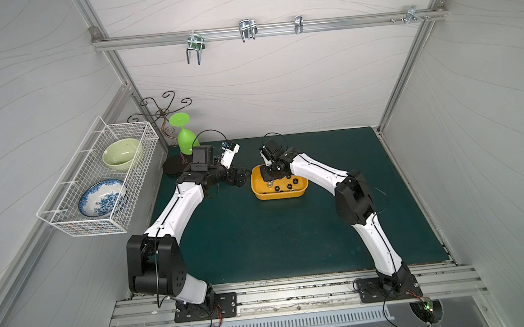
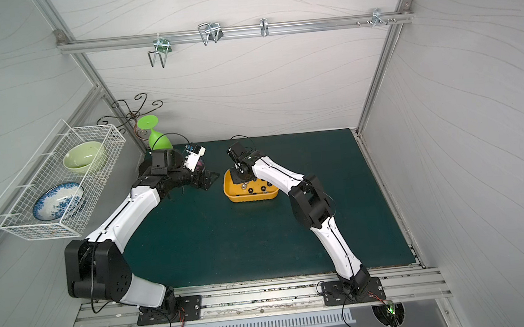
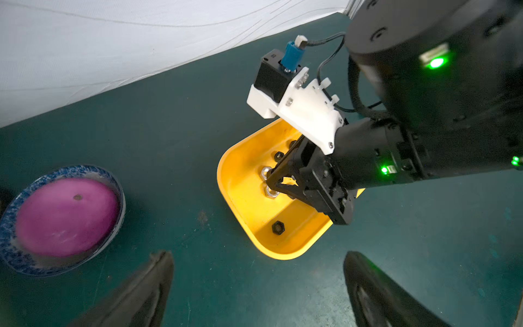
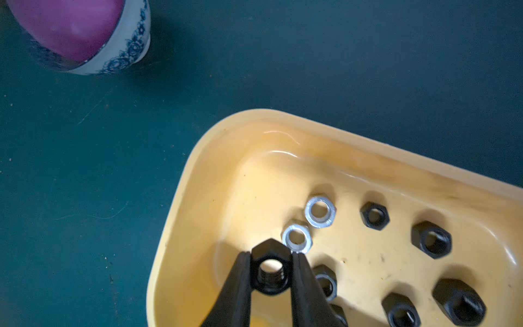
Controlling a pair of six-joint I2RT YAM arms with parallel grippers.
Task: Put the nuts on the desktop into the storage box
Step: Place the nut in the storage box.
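Left gripper (image 1: 240,177): jaws spread wide, holding nothing, hanging over the flat dark teal-green mat desktop (image 1: 277,240) just beside the left end of the box. Hazard: any swing to the right would pass over the box wall and could strike the other arm. Small blue-and-white patterned ceramic bowl (image 4: 121,53) carrying a pink ball (image 3: 66,216): stands on the mat near that gripper, apart from the box; a careless retreat could knock it. Shallow yellow-orange plastic storage box (image 1: 278,196): on the mat toward the back, containing two shiny silver hexagonal nuts (image 4: 320,211) lying close together and several black hexagonal nuts (image 4: 431,240) spread apart on its floor. Right gripper (image 4: 270,255): jaws narrow, clamped across the flats of one black hexagonal metal nut (image 4: 270,274), held low inside the box, over its floor near the rounded end and just beside the silver pair. Judged stage: release pending. Risks: the nut lands on the silver pair, tips and hops toward the low rim; it clings to one finger and is carried out on withdrawal; the fingertips, if lowered further, scrape the silver nuts. No loose nut shows on the mat in both top views, though so small an item could escape notice there.
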